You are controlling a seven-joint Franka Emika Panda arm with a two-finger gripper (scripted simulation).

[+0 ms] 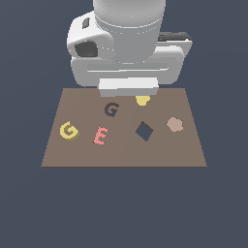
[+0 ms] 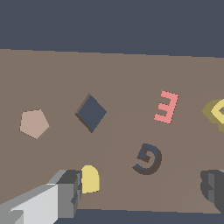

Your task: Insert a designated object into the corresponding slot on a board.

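The yellow G [image 1: 69, 131] lies flat on the brown board [image 1: 169, 155] near the edge on the exterior view's left. It is cut off at the wrist view's edge [image 2: 217, 113]. The dark G-shaped slot [image 1: 111, 110] is at the board's far middle and also shows in the wrist view [image 2: 148, 159]. The arm's hand [image 1: 128, 72] hangs over the board's far edge and hides its fingers. In the wrist view my gripper [image 2: 142, 190] is open and empty, its fingers [image 2: 70, 194] wide apart on either side of the slot, well away from the yellow G.
A pink E [image 1: 100, 135] lies right beside the yellow G. A yellow heart piece [image 1: 142, 100] sits next to one finger [image 2: 90, 179]. A dark diamond recess [image 1: 144, 131] and a tan pentagon [image 1: 174, 124] are on the exterior view's right.
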